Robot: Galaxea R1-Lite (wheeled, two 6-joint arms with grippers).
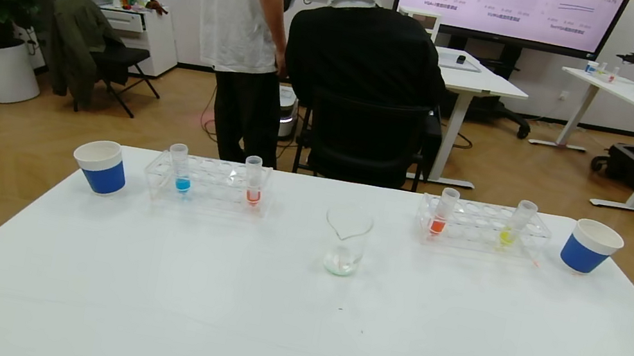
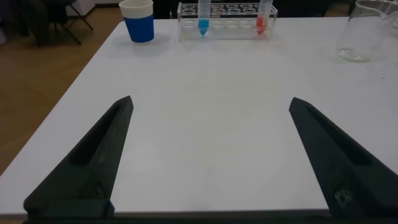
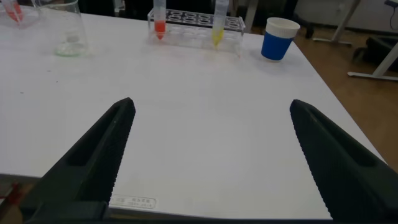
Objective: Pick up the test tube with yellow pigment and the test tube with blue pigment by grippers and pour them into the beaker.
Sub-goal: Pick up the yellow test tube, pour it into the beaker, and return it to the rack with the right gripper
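The test tube with blue pigment [image 1: 183, 169] stands upright in the clear rack [image 1: 203, 192] at the table's far left; in the left wrist view the same blue tube [image 2: 203, 17] shows far ahead. Over in the right-hand rack [image 1: 479, 238] stands the test tube with yellow pigment [image 1: 515, 225], which the right wrist view shows as a yellow tube [image 3: 218, 25]. Between the racks sits the clear glass beaker [image 1: 346, 240]. My left gripper [image 2: 210, 102] and right gripper [image 3: 211, 104] are both open and hold nothing, near the table's front edge. Neither shows in the head view.
An orange-red tube [image 1: 253, 182] shares the left rack, another orange-red tube [image 1: 442, 213] the right one. Blue-and-white paper cups [image 1: 102, 166] [image 1: 588, 246] stand at the far corners. Two people [image 1: 363, 62] are behind the table's far edge.
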